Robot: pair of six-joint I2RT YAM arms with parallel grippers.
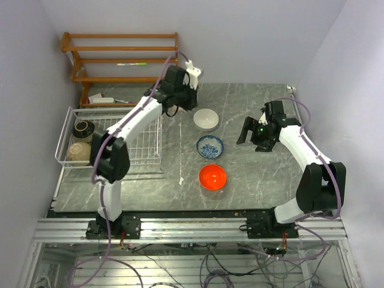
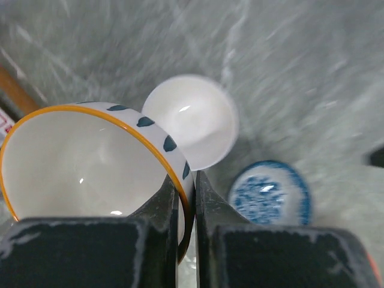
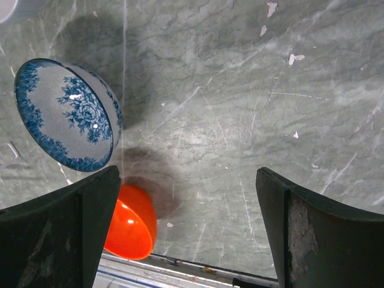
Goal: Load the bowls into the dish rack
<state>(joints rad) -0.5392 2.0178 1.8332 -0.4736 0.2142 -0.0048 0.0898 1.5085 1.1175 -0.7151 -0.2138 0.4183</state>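
Note:
My left gripper [image 1: 191, 77] is shut on the rim of a cream bowl with an orange-brown rim and blue spots [image 2: 78, 162], held in the air near the table's back. Its fingers [image 2: 213, 210] pinch the bowl's wall. Below it on the table lie a plain white bowl [image 1: 206, 119] [image 2: 192, 120], a blue-and-white bowl [image 1: 210, 146] [image 2: 270, 195] [image 3: 66, 114] and an orange-red bowl [image 1: 212, 177] [image 3: 132, 222]. The white wire dish rack [image 1: 141, 144] at the left holds a black bowl [image 1: 83, 129] and a tan bowl [image 1: 78, 152]. My right gripper [image 1: 249, 131] [image 3: 189, 222] is open and empty, right of the blue-and-white bowl.
A wooden slatted shelf [image 1: 120, 57] stands behind the rack at the back left, with a small object on its lower level. Walls close in on the left, back and right. A metal rail [image 1: 192, 228] runs along the table's near edge.

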